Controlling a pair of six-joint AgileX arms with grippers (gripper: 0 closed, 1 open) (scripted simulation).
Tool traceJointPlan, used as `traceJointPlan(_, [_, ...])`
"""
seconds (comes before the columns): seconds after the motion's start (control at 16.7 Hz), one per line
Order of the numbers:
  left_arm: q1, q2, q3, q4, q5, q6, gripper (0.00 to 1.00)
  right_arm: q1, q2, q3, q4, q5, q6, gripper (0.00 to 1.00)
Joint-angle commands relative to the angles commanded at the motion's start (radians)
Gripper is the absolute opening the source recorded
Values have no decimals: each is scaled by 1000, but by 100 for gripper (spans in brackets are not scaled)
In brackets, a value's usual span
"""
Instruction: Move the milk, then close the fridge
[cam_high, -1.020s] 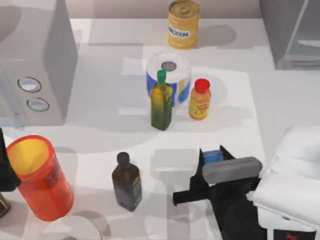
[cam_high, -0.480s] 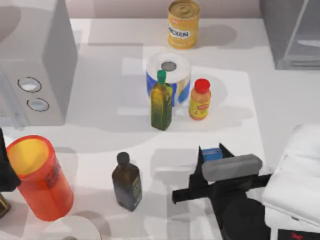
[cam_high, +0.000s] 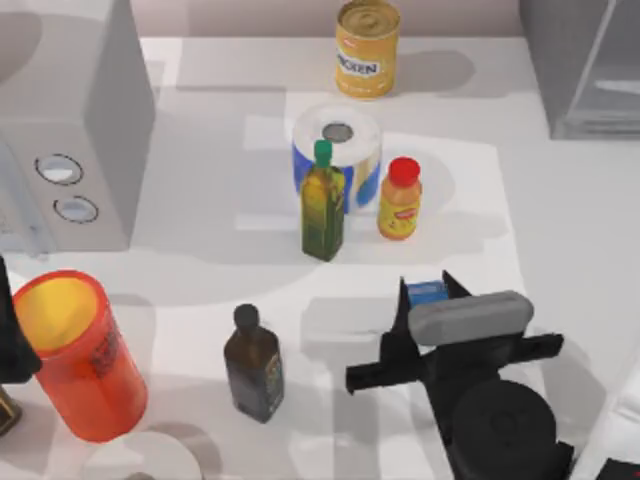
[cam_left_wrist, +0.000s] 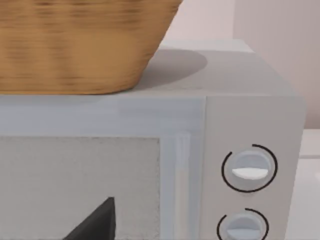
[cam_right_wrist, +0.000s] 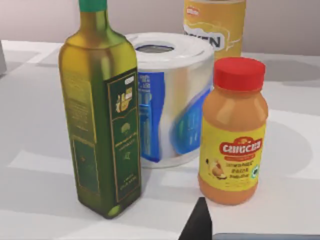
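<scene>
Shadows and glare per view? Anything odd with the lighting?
Top view: can and orange bottle cast soft shadows toward the view's right; right pincer grips the milk, grey shadow to its left; left arm parked at left edge. Left wrist view: basket shades the microwave top. Right wrist view: pale sheen on the paper roll.

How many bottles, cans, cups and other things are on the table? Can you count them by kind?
Bottles: 3, the green bottle, the orange bottle and the dark bottle.
Cans: 1, the yellow can.
Cups: 1, the orange cup.
Paper rolls: 1, the paper roll.
Cartons: 1, the milk, between the fingers of the right hand.
Total: at least 9, with the white round thing at the bottom edge and the dark thing at the left edge.
</scene>
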Motion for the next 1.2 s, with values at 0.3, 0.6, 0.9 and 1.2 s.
traceJointPlan(0.3, [0,0,0,0,0,0,100,-35,-22,-1,-22,-20,-9,0])
traceJointPlan(0.6, [0,0,0,0,0,0,100,-275,-174,0,-126,-202,-39,0])
traceJointPlan(0.9, [0,0,0,0,0,0,100,-634,-313,-1,-220,-544,-71,0])
traceJointPlan(1.2, [0,0,0,0,0,0,100,-929,-494,-2,-338,-778,-107,0])
